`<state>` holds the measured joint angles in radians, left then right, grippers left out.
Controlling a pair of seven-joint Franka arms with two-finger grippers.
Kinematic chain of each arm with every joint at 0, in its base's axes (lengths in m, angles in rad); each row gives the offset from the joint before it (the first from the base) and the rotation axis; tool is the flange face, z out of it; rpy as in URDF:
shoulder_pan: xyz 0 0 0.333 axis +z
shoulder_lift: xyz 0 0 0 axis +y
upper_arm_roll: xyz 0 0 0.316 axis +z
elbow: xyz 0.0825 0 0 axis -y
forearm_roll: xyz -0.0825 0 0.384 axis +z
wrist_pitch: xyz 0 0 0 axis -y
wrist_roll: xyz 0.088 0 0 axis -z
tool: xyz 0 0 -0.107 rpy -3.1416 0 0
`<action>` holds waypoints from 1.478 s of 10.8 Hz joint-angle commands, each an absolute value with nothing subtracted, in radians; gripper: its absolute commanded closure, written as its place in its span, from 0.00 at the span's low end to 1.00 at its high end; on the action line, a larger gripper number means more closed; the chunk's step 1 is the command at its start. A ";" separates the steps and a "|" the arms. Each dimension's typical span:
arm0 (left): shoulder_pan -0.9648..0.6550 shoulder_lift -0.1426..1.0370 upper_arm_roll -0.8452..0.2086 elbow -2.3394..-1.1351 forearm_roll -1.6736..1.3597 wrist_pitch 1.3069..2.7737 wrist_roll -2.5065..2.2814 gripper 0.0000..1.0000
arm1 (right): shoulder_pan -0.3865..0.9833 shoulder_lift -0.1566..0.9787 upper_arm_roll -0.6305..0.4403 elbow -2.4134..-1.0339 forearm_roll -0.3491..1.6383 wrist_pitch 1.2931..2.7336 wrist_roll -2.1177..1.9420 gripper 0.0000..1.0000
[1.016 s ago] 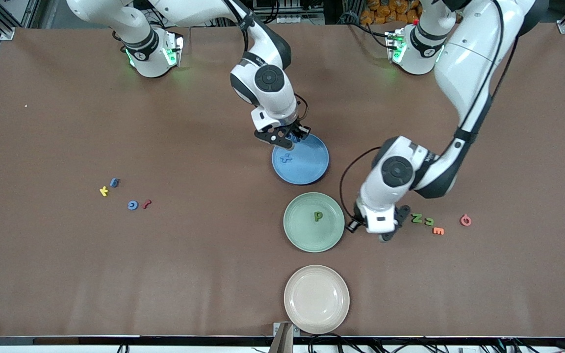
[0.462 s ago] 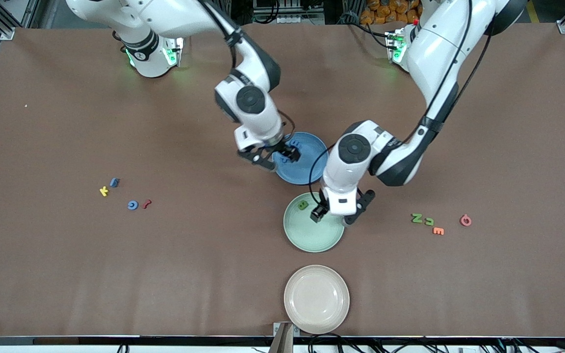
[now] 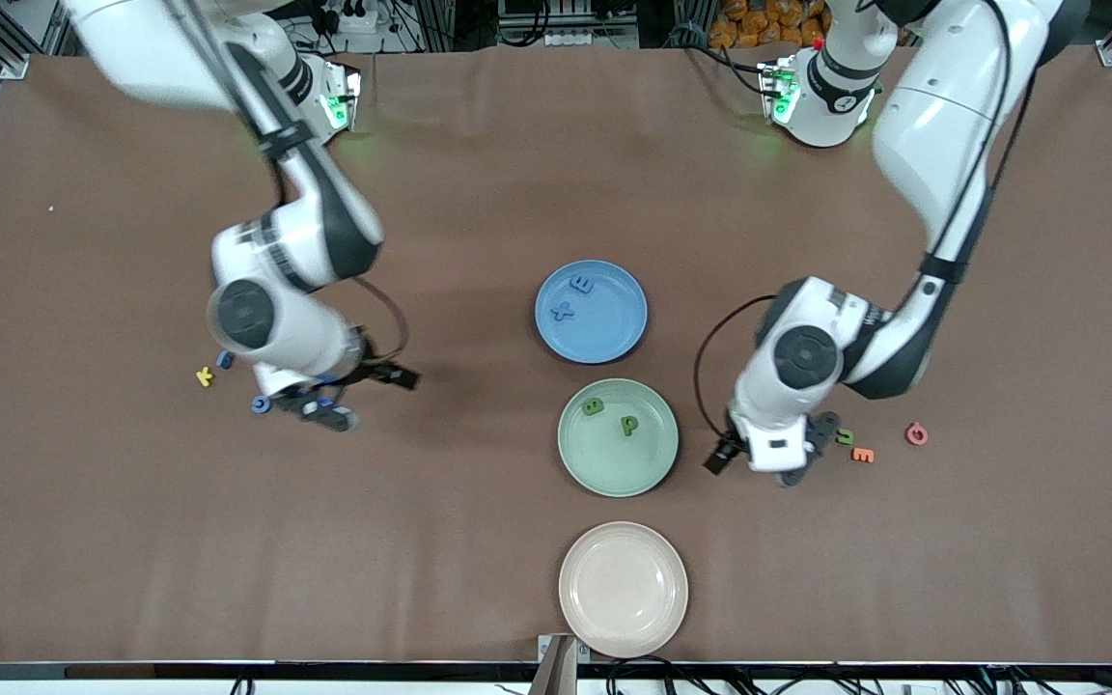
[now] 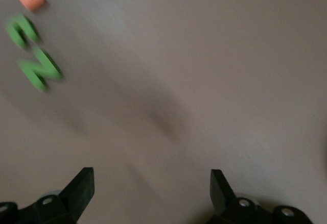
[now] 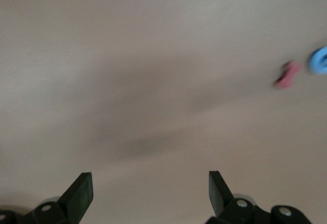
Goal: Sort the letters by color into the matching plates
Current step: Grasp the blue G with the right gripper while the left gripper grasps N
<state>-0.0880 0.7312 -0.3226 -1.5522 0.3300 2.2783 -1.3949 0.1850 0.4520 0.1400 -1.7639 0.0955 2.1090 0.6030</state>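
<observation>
The blue plate [image 3: 614,333] holds two blue letters [image 3: 582,285], [image 3: 564,311]. The mint green plate [image 3: 648,463] holds two green letters [image 3: 595,406], [image 3: 628,425]. My right gripper [image 3: 322,403] [image 5: 149,179] is open and empty, well above the table beside a blue letter [image 3: 262,404] [image 5: 319,59]. Another blue letter [image 3: 225,359] lies by a yellow one. My left gripper [image 3: 807,449] [image 4: 150,177] is open and empty, low over the table beside two green letters [image 4: 23,30], [image 4: 40,70]. Only one of these green letters [image 3: 846,436] shows in the front view.
A beige plate [image 3: 624,589] sits nearest the front camera. A yellow letter [image 3: 205,376] and a red letter [image 5: 287,75] lie by the blue ones. An orange letter [image 3: 862,455] and a pink letter [image 3: 916,433] lie by the green ones.
The blue and mint green plates each gained a second letter. Both grippers left the plates empty: the right one swung out to the blue letters, the left one back to the green letters.
</observation>
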 commanded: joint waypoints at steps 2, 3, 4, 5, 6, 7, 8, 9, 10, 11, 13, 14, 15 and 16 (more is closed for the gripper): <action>0.054 0.721 -0.339 -1.632 0.351 2.189 -1.270 0.00 | -0.052 0.428 0.164 -1.792 0.052 2.072 0.304 0.00; 0.078 0.719 -0.337 -1.641 0.354 2.189 -1.387 0.00 | -0.072 0.428 0.163 -1.796 -0.001 2.071 0.295 0.00; 0.095 0.719 -0.337 -1.643 0.357 2.189 -1.493 0.00 | -0.092 0.429 0.163 -1.815 -0.035 2.083 0.295 0.00; 0.097 0.715 -0.333 -1.643 0.357 2.189 -1.587 0.00 | -0.110 0.433 0.163 -1.831 -0.043 2.110 0.293 0.00; 0.097 0.715 -0.328 -1.643 0.377 2.191 -1.708 0.00 | -0.133 0.433 0.163 -1.867 -0.052 2.158 0.287 0.00; 0.100 0.716 -0.328 -1.644 0.426 2.200 -1.803 0.00 | -0.150 0.436 0.163 -1.905 -0.083 2.213 0.266 0.00; 0.100 0.724 -0.328 -1.644 0.443 2.213 -1.850 0.00 | -0.161 0.440 0.163 -1.940 -0.095 2.273 0.264 0.01; 0.100 0.726 -0.328 -1.647 0.443 2.244 -1.867 0.00 | -0.170 0.445 0.163 -1.974 -0.100 2.334 0.262 0.06; 0.100 0.727 -0.327 -1.654 0.445 2.273 -1.877 0.00 | -0.173 0.449 0.163 -1.999 -0.112 2.368 0.262 0.15; 0.100 0.733 -0.316 -1.654 0.445 2.296 -1.879 0.00 | -0.176 0.457 0.163 -2.008 -0.127 2.387 0.262 0.22; 0.100 0.744 -0.307 -1.654 0.446 2.322 -1.876 0.00 | -0.178 0.477 0.163 -2.032 -0.132 2.451 0.262 0.31; 0.101 0.745 -0.305 -1.654 0.446 2.322 -1.870 0.00 | -0.178 0.483 0.161 -2.036 -0.147 2.463 0.262 0.35; 0.101 0.747 -0.302 -1.655 0.446 2.322 -1.867 0.00 | -0.178 0.489 0.163 -2.037 -0.162 2.482 0.262 0.36; 0.100 0.755 -0.302 -1.655 0.446 2.322 -1.865 0.00 | -0.178 0.501 0.161 -2.039 -0.164 2.497 0.262 0.36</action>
